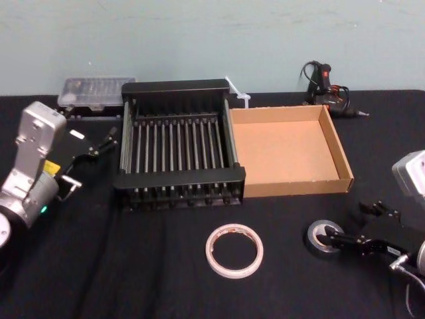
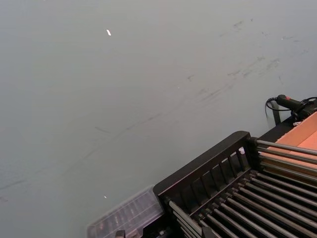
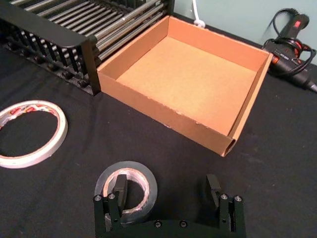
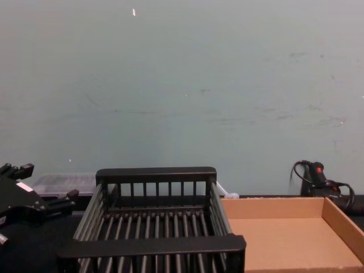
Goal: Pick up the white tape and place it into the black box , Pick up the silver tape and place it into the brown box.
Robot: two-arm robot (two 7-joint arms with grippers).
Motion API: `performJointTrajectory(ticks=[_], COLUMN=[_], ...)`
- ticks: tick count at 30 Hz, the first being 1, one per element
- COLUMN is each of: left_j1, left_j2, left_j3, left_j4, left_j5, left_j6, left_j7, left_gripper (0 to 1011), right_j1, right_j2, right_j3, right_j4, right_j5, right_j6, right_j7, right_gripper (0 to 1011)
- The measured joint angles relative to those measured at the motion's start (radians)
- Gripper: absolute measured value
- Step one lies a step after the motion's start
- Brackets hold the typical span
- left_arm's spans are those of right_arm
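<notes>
Two released: right pincer point(image 3: 167, 191) above silver tape point(image 3: 145, 172); left pincer point(image 1: 106, 141) beside black box point(image 1: 179, 177); white tape point(image 1: 234, 273), red print illegible.

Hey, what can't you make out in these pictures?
Right wrist view: near rim of the silver tape, behind a finger of the right hand.
Same view: white tape, cut by the picture edge.
Head view: contents of the clear case, too small.
Chest view: left hand, cut by the edge.

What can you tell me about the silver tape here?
The silver tape is a dull grey roll with a pale core, lying flat on the black table, on the robot's side of the brown box. The open right gripper is above it, one finger over the core; contact cannot be told.
</notes>
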Motion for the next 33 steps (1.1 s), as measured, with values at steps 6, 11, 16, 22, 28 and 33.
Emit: performJointTrajectory(ticks=[6,11,16,22,28,33], left_j1=[0.0,0.0,0.0,0.0,0.0,0.0], left_j2=[0.0,0.0,0.0,0.0,0.0,0.0], left_j3=[0.0,0.0,0.0,0.0,0.0,0.0], left_j4=[0.0,0.0,0.0,0.0,0.0,0.0], left_j5=[0.0,0.0,0.0,0.0,0.0,0.0], left_j6=[0.0,0.0,0.0,0.0,0.0,0.0], left_j7=[0.0,0.0,0.0,0.0,0.0,0.0], left_gripper=[1002,1001,1001,1001,1001,1001], right_j1=[0.008,0.015,0.021,0.025,0.026,0.026], right_j2=[-0.017,-0.03,-0.046,-0.06,-0.071,-0.071], right_j3=[-0.005,-0.008,-0.008,-0.004,0.003,0.004], right_j4=[0.018,0.031,0.042,0.05,0.053,0.054], right_j5=[-0.018,-0.03,-0.039,-0.048,-0.056,-0.058], right_j6=[0.005,0.011,0.016,0.022,0.026,0.027], right_j7=[0.009,0.017,0.024,0.032,0.039,0.039], right_gripper=[1002,1002,1002,1002,1002,1002])
